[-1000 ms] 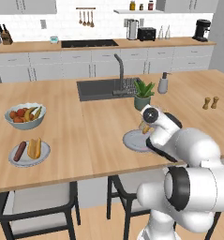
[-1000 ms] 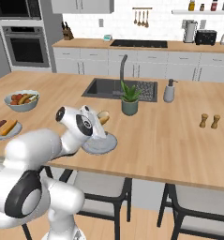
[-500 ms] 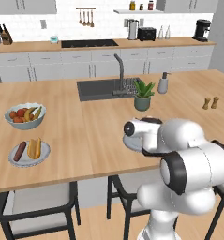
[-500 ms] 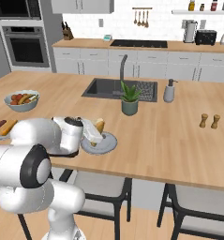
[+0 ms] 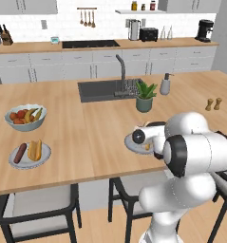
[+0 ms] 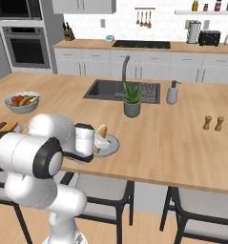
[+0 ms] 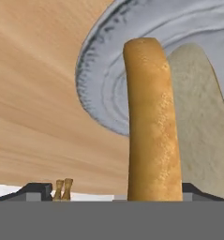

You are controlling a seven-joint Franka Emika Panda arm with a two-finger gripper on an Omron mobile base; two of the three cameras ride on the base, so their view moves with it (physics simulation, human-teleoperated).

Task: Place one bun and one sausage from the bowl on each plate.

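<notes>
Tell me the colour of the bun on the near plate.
Golden-orange crust with a paler tan side; the bun lies on the pale grey-blue plate. Hand view shows it best.

Two plates sit on the kitchen counter: one [image 5: 16, 163] near its left edge, one [image 6: 113, 143] at the front edge. Two buns, one on each [image 5: 35, 149] [image 6: 100, 135]. One sausage [image 5: 20, 153] (left plate). One fruit bowl [image 5: 25, 123]. One potted plant [image 5: 144, 96].

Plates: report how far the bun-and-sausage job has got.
Done: the far plate holds a sausage and a bun. In hand: a bun lies on the near plate, between the open tool's jaws. Left: no sausage visible on that plate.
</notes>
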